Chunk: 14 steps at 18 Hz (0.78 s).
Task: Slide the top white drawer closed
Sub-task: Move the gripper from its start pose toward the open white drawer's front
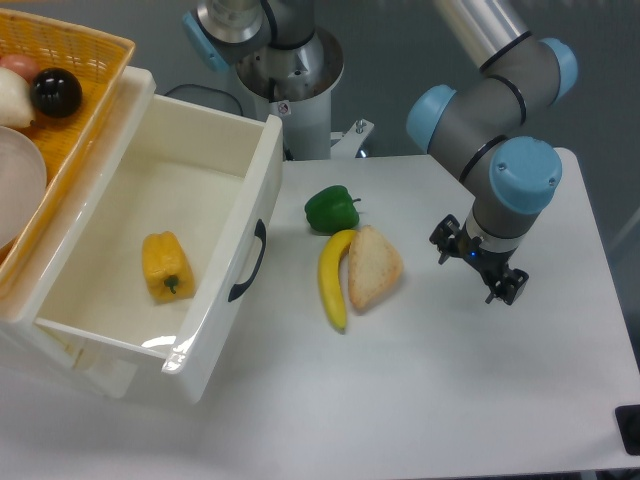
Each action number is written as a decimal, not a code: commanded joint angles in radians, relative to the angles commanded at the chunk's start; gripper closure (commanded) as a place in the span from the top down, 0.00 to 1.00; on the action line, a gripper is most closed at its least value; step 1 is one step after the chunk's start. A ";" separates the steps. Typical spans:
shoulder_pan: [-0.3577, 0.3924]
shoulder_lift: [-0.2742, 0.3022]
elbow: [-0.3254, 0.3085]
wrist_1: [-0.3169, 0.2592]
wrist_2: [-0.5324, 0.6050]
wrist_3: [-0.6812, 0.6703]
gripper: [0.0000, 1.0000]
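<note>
Your tool (pixel 478 262) hangs over the counter (pixel 480 390), jaw spacing unclear, well right of the pulled-out top white drawer (pixel 225 265), so a careless sweep could shove the banana (pixel 333 280) or bread (pixel 374 267).

White table (pixel 480 400) carries three items grouped near its centre. A green bell pepper (pixel 331 209) sits at 12 o'clock of the group. A yellow banana (pixel 334 279) lies directly below it, lengthwise, touching a piece of bread (pixel 373 267) at its 3 o'clock. An orange woven basket (pixel 75 70) occupies the 10 o'clock corner of the view, holding a black ball (pixel 56 92) and a white plate (pixel 18 185). A yellow bell pepper (pixel 166 266) lies at 9 o'clock of the banana, well apart.
</note>
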<state>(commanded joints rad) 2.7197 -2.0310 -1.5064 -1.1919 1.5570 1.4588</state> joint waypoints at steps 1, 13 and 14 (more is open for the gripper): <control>0.000 0.000 0.000 -0.002 0.002 0.000 1.00; -0.005 0.063 -0.101 0.041 -0.048 -0.126 1.00; -0.006 0.064 -0.100 0.041 -0.049 -0.139 1.00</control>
<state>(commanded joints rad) 2.7136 -1.9666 -1.6061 -1.1505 1.5079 1.3194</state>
